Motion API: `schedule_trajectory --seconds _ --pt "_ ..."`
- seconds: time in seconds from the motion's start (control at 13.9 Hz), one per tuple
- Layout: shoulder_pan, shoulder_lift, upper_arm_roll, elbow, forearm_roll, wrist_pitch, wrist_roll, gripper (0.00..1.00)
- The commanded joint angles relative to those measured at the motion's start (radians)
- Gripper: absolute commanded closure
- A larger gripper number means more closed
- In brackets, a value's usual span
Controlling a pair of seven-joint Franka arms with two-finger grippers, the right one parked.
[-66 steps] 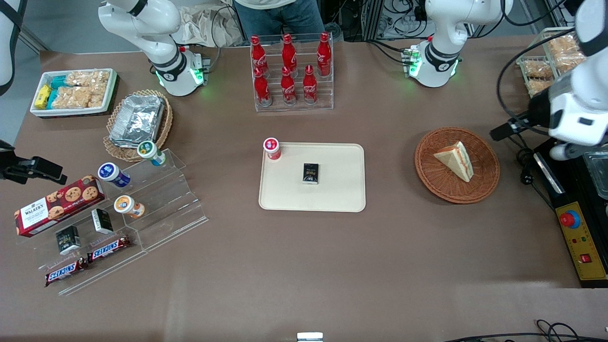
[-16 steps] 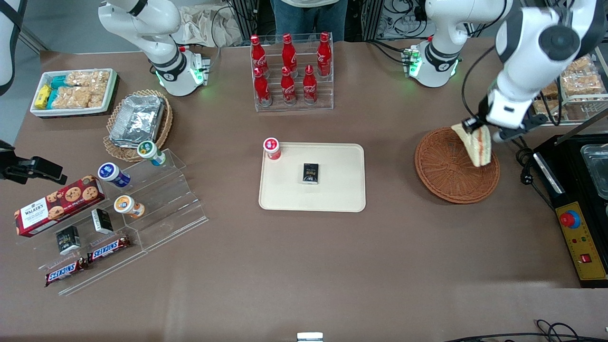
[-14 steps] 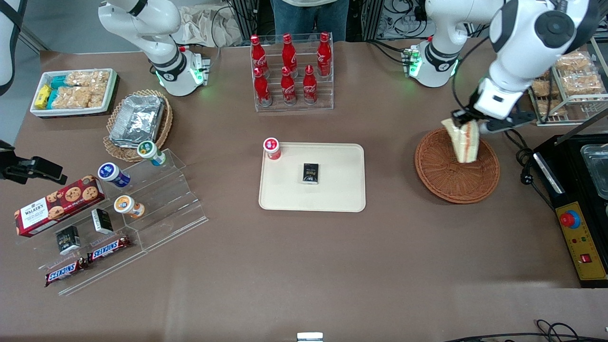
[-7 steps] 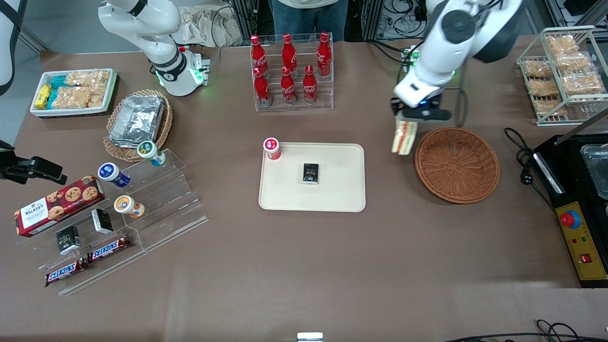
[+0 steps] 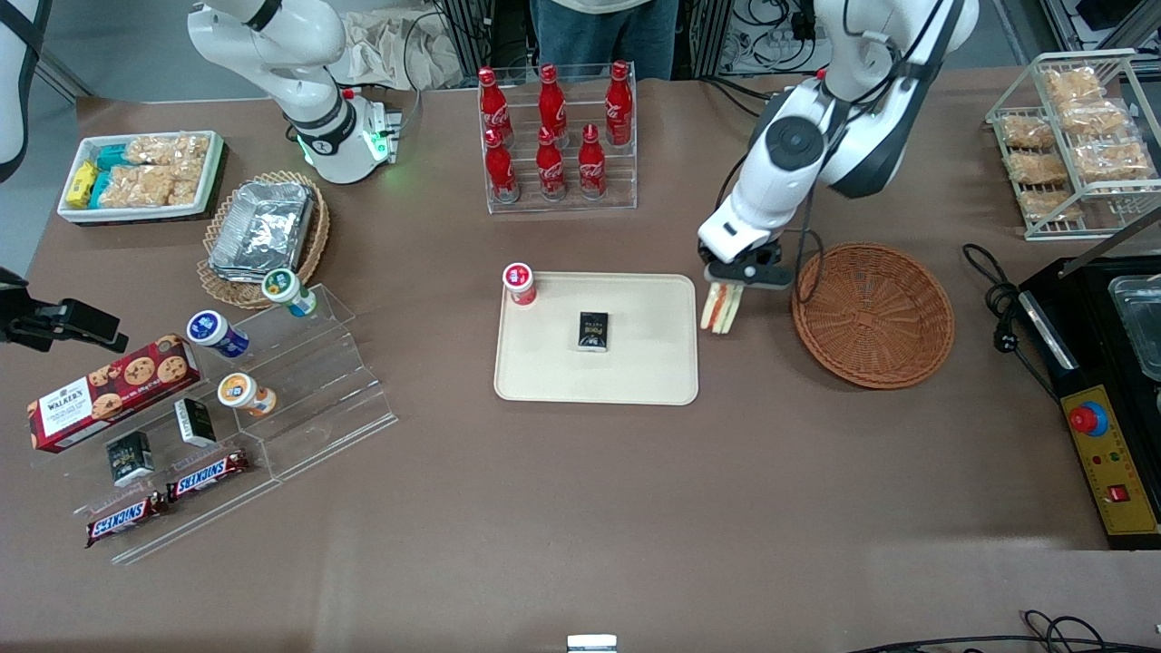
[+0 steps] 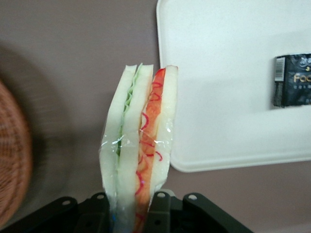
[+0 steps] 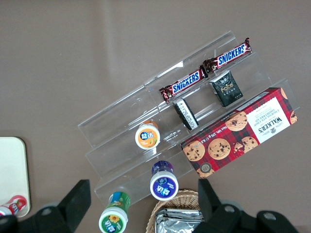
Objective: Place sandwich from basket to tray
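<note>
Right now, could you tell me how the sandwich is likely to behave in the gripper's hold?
The sandwich, clamped in the gripper between basket and tray, looks soft: squeezing probably dents it. Its clear wrap may be slippery. Hanging unsupported, the layers could sag or shift.

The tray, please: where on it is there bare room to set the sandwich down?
The gripper holds the sandwich just off the tray. The strip along the basket-side edge is bare, as is the edge nearest the front camera. The black packet sits mid-tray; the red-capped cup crowds one corner.
</note>
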Motion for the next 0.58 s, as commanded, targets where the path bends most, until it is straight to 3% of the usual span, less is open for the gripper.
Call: schedule_trajectory --seconds 0.0,0.51 --pt "-0.038 0.088 0.007 0.025 -0.006 0.081 -0.084 1.00" --pt "-0.093 0.224 0.007 0.097 0.007 0.175 -0.209 1.00"
